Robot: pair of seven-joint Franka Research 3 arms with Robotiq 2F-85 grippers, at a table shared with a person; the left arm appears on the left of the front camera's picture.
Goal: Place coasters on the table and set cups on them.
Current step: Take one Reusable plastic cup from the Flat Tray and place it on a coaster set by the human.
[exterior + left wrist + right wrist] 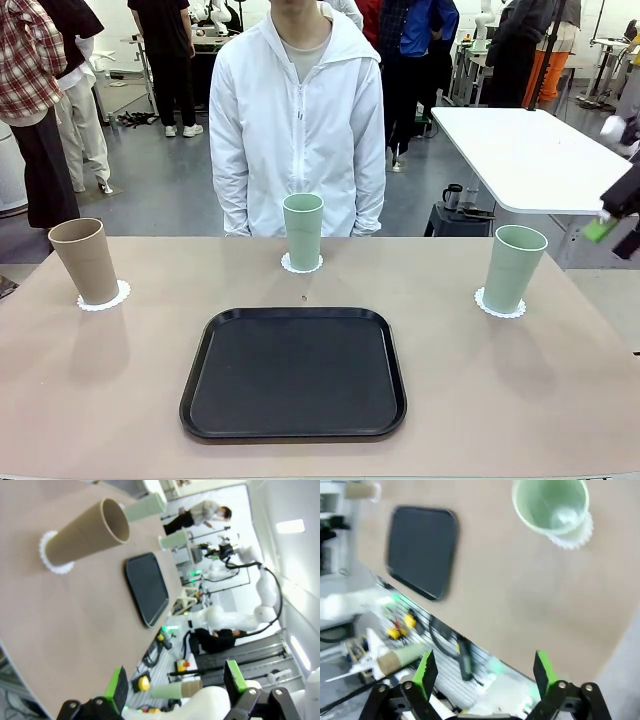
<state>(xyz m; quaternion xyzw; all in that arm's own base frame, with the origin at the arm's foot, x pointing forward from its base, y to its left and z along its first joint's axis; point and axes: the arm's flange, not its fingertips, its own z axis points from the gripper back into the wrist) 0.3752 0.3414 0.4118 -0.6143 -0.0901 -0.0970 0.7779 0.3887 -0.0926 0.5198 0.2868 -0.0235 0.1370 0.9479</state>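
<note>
Three cups stand upright on the beige table, each on a white lacy coaster. The tan-brown cup is at the left on its coaster. One pale green cup is at the far middle and the other at the right. My right gripper hangs off the right edge, above and apart from the right cup. In the right wrist view the gripper is open and empty, with the green cup far ahead. My left gripper is open and empty, well back from the tan cup.
A black tray lies bare at the table's near middle. A person in a white jacket stands at the far edge behind the middle cup. A white table stands beyond at the right.
</note>
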